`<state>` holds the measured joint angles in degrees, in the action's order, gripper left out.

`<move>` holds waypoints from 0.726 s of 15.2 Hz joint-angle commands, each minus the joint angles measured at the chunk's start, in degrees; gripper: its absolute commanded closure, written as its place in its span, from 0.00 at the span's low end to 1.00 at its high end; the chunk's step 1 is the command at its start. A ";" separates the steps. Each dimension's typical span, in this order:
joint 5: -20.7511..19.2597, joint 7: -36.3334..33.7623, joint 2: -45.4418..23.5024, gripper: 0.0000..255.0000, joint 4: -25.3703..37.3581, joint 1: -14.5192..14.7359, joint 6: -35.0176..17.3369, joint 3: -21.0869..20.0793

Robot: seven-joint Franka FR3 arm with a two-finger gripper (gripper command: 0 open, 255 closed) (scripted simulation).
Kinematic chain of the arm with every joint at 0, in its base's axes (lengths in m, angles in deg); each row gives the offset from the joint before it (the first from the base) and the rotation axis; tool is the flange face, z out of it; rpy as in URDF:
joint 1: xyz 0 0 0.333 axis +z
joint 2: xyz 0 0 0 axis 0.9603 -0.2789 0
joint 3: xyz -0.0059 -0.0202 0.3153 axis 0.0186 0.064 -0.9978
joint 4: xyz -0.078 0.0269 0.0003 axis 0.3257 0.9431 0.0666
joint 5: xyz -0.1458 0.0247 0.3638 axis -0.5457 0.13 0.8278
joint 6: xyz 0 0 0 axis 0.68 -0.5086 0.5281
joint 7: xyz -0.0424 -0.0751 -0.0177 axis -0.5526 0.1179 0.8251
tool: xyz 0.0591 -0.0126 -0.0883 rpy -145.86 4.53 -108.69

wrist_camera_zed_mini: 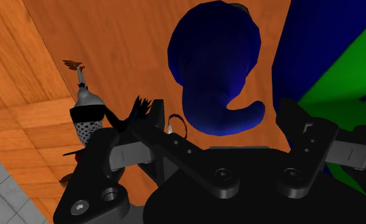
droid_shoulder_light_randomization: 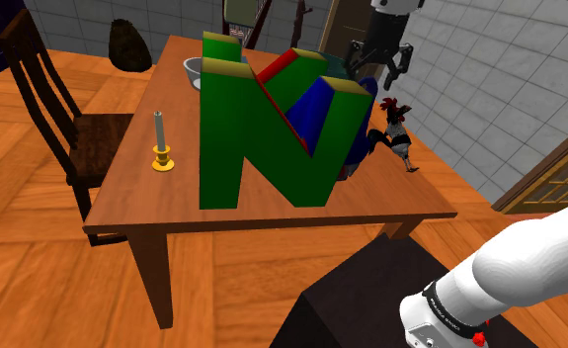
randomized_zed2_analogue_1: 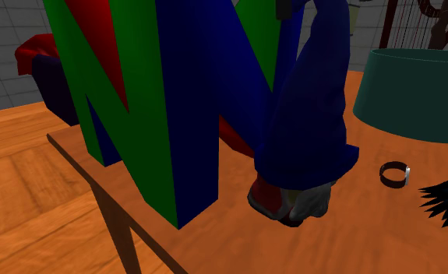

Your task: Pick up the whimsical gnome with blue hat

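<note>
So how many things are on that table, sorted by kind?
Candle: 1
Bowl: 1
Big letter N: 1
Gnome: 1
Rooster figure: 1
Small ring: 1
Teal tub: 1
Total: 7

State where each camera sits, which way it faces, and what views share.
Shoulder view: beside the stand, looking down over the table; white arm and gripper show.
Second exterior view: low at the table's edge, facing the N block and gnome.
Wrist view: on the hand, looking down at the gnome past open fingers.
Last two share gnome and N block.
</note>
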<state>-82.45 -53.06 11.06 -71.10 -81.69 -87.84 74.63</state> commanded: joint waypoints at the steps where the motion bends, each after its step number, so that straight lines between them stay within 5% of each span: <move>1: 0.01 -0.05 0.04 1.00 -0.41 0.01 -0.38 -0.01; 11: -0.02 0.02 -0.12 1.00 0.62 0.00 0.48 -0.02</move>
<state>-82.50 -53.03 11.01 -70.96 -81.71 -87.86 74.65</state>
